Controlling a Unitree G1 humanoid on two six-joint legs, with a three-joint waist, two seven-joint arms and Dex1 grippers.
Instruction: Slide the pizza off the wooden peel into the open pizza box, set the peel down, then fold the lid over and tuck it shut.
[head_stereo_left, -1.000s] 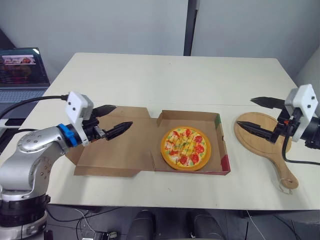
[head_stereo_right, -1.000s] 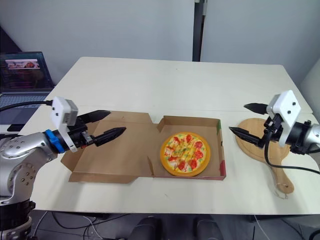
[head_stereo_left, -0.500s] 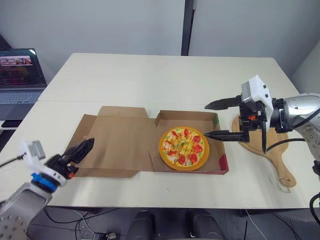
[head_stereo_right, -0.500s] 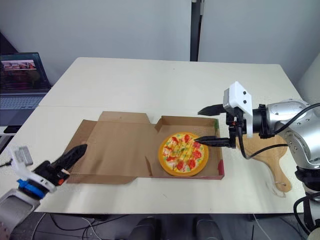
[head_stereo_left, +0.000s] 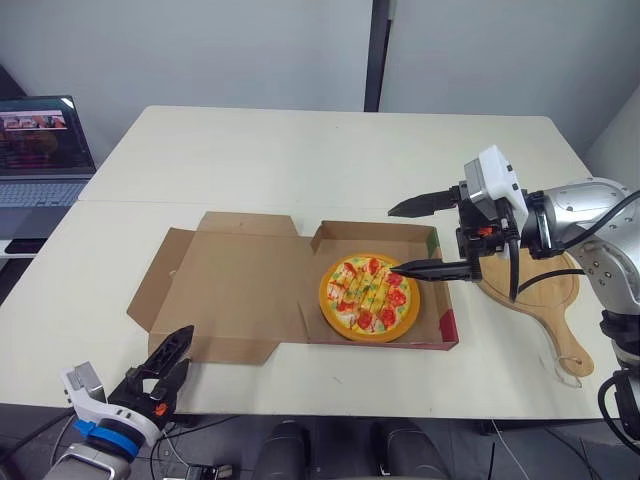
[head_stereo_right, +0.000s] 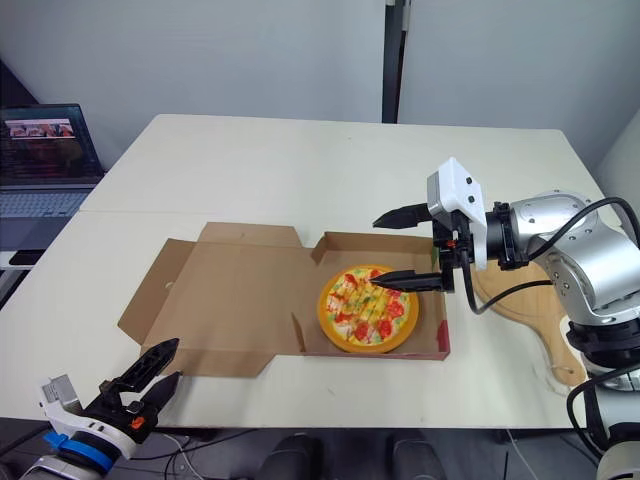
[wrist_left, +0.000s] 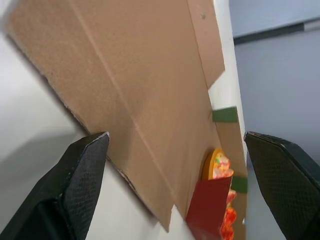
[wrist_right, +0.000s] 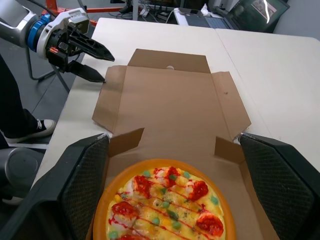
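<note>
Cream table (head_stereo_left: 300, 150), grey wall (head_stereo_left: 200, 50), laptop (head_stereo_left: 45, 150) far left; left pincer (head_stereo_left: 188, 346), right pincer (head_stereo_left: 392, 241) both spread, empty.

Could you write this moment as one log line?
pizza: in box | peel: on table | lid: open flat | left gripper: open, near lid's front corner | right gripper: open over box
</note>
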